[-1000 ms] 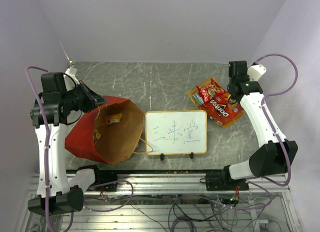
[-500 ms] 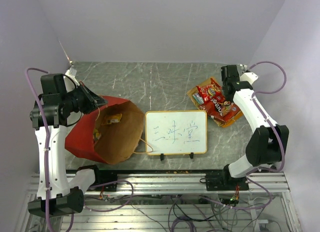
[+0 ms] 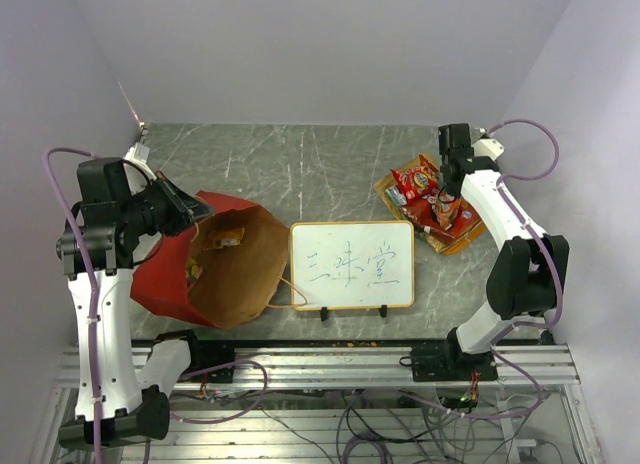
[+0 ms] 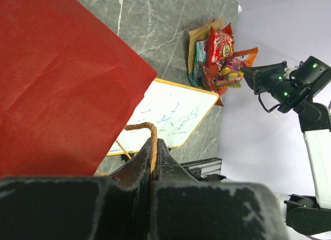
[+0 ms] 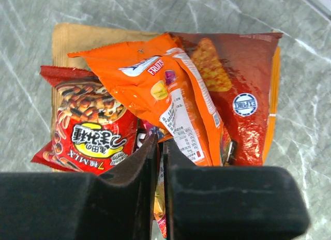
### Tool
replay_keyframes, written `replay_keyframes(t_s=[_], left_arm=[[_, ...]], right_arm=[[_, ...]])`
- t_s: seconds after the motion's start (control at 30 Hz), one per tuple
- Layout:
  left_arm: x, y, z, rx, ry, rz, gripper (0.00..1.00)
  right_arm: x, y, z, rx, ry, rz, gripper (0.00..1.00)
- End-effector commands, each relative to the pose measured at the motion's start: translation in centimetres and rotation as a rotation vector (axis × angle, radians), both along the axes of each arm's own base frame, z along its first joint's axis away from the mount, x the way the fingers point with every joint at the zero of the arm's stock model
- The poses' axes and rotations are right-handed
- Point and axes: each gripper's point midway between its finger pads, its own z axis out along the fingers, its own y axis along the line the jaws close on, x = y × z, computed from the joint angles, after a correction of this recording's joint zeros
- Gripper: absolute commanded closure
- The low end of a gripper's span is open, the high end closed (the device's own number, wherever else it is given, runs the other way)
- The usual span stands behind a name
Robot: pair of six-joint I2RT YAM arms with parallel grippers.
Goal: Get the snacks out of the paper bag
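You are mid-task, at the drop-off. Your right pincer (image 5: 160, 147) is closed on the edge of the orange packet (image 5: 165, 95), which hangs over the pile (image 3: 430, 199) directly ahead of the fingers. Just left of them sits a red packet (image 5: 88, 126), and just right of them the big bag (image 5: 243, 105), flat on the table (image 3: 300, 164).

Your left pincer (image 4: 153, 147) is clamped on the thin twisted-paper handle (image 4: 153, 131) of the bag (image 3: 235, 274). The bag's red wall spreads to the pincer's left, and its mouth gapes toward the whiteboard (image 3: 352, 264). At least two packets (image 3: 225, 236) lie inside, so I judge the job partly done.

Next, let the orange packet go, then cross to the mouth and reach in. The foil looks crinkly, slick and puffy, so pinch a sealed edge. The kraft paper is stiff but creases, so hold the handle taut.
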Motion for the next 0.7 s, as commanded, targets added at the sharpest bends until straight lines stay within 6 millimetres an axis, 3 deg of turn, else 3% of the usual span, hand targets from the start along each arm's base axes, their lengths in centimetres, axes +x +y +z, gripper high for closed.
replay_keyframes(t_s=[0.0,0.37,0.67], left_arm=[[-0.4,-0.1,-0.4,-0.008,0.016,0.012,0.93],[-0.4,-0.1,-0.4,-0.015,0.013,0.016,0.93],[-0.5,-0.1,-0.2,-0.011,0.012,0.018,0.93]], right_arm=[[0.7,1.2,0.4,0.069,-0.043,0.042,0.88],[0.2,2.3,0.1,0.064,-0.062,0.183,0.33],[-0.6,1.8,2.8,-0.053,-0.114,0.302,0.05]])
